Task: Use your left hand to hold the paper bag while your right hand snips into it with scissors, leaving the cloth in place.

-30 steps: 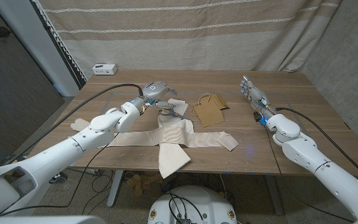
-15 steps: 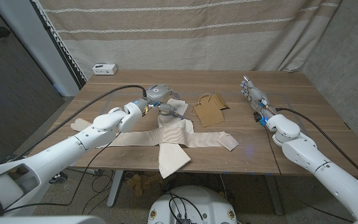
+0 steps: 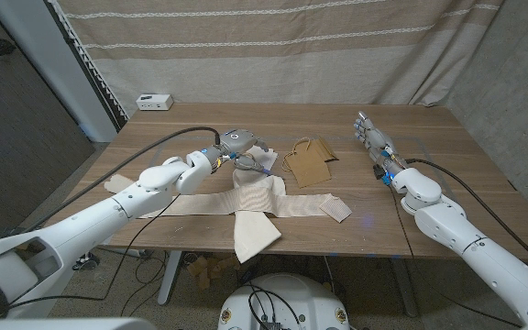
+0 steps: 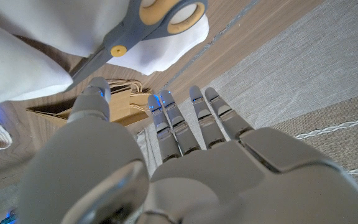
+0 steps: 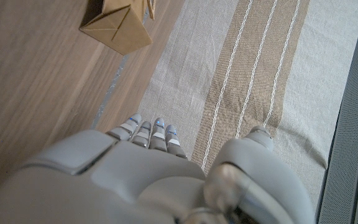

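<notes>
Nearest the robot, a cream cloth [image 3: 255, 206] lies spread over the front part of the wooden table [image 3: 429, 165], its strips crossing and one end hanging toward the near edge. Past the cloth's far end sits the left hand [image 3: 238, 143], hovering over the scissors [image 3: 253, 163], which lie on the cloth's upper folds. In the left wrist view that hand [image 4: 166, 162] has its fingers [image 4: 166, 118] stretched out straight and spread, holding nothing, with the grey-handled scissors [image 4: 148, 28] lying on white cloth [image 4: 23, 56] just beyond the fingertips. Whether the hand touches the scissors cannot be told.

Just beside the scissors, toward the robot's right, the brown paper bag [image 3: 308, 161] lies flat on the bare wood, its handles pointing away; its edge is near the cloth. The same bag [image 5: 118, 23] shows in the right wrist view, well apart from the right hand [image 5: 148, 180].

The right hand [image 3: 374, 143] stands over the right side of the table, fingers extended and apart, gripping nothing, well clear of the bag.

At the far left corner a small white box [image 3: 154, 100] rests on the table, before a striped curtain [image 3: 282, 46].
</notes>
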